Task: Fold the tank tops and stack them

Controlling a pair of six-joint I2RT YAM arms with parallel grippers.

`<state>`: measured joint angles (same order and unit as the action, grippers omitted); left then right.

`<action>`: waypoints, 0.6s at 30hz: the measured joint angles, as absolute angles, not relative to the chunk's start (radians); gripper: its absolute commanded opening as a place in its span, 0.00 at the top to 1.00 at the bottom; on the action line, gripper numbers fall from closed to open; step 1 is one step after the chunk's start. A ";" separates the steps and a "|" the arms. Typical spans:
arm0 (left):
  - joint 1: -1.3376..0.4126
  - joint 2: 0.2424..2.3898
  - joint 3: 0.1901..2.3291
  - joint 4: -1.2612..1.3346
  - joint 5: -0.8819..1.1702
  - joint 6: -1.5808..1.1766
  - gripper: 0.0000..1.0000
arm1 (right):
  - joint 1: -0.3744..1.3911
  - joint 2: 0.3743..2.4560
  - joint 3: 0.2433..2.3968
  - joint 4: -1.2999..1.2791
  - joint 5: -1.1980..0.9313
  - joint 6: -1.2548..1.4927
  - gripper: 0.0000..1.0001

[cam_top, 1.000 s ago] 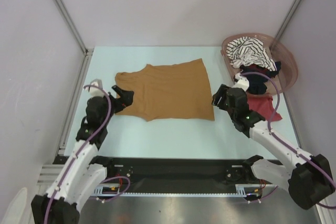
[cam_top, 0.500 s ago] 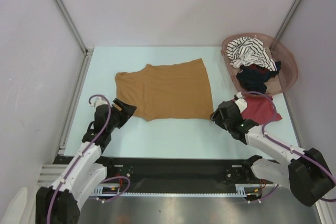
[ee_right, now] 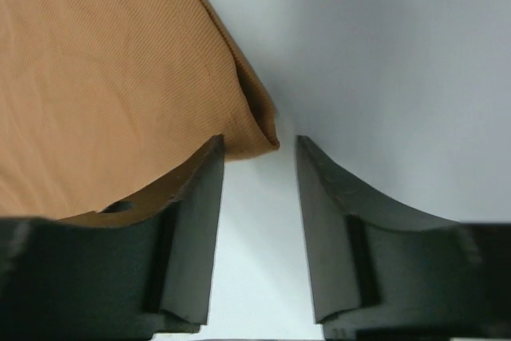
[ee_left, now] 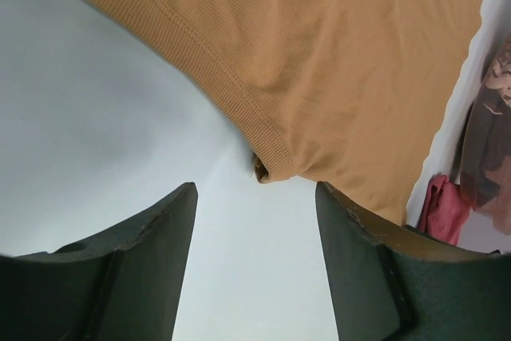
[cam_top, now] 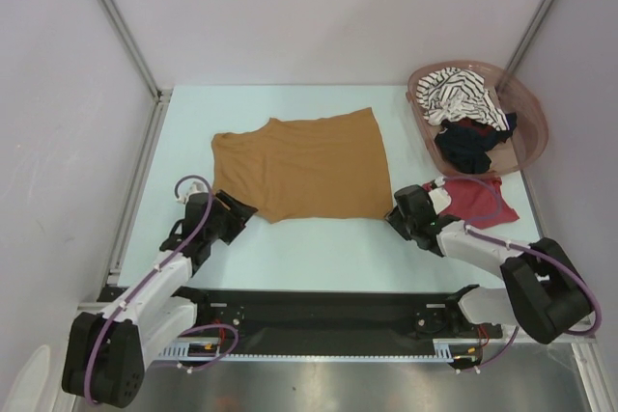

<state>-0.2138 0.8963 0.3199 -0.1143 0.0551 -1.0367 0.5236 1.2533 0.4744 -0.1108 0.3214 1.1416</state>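
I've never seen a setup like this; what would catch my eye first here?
A mustard-brown tank top lies spread flat on the pale table, with the left gripper and right gripper poised open at its two near corners. At the far right, a pinkish basket holds a striped top and a black top; a dark red top lies on the table just in front.

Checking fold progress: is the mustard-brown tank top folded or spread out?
Spread out: the mustard-brown tank top lies flat on the table, straps to hem showing, nothing doubled over.
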 measured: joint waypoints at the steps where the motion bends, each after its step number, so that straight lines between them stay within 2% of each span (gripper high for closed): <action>1: -0.220 0.896 0.318 -0.112 0.052 -1.046 0.34 | 0.522 1.270 0.474 -0.096 0.320 1.149 0.61; 4: -0.241 0.898 0.300 -0.097 0.038 -1.076 0.37 | 0.517 1.309 0.474 -0.050 0.321 1.170 0.89; 7: -0.276 0.920 0.295 -0.090 0.010 -1.105 0.39 | 0.517 1.321 0.473 -0.039 0.326 1.189 0.99; 12: -0.334 0.985 0.295 -0.092 -0.037 -1.148 0.44 | 0.519 1.321 0.472 -0.039 0.335 1.198 1.00; 15: -0.362 1.015 0.295 -0.078 -0.059 -1.171 0.53 | 0.519 1.317 0.472 -0.043 0.338 1.198 1.00; 16: -0.374 1.026 0.295 -0.062 -0.066 -1.177 0.59 | 0.519 1.314 0.472 -0.044 0.340 1.198 1.00; 18: -0.392 1.050 0.295 -0.030 -0.078 -1.179 0.60 | 0.520 1.306 0.472 -0.047 0.344 1.198 1.00</action>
<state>-0.3923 1.0504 0.2955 -0.0299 -0.0776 -1.1793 0.5198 1.3056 0.4725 -0.0467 0.3439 1.1980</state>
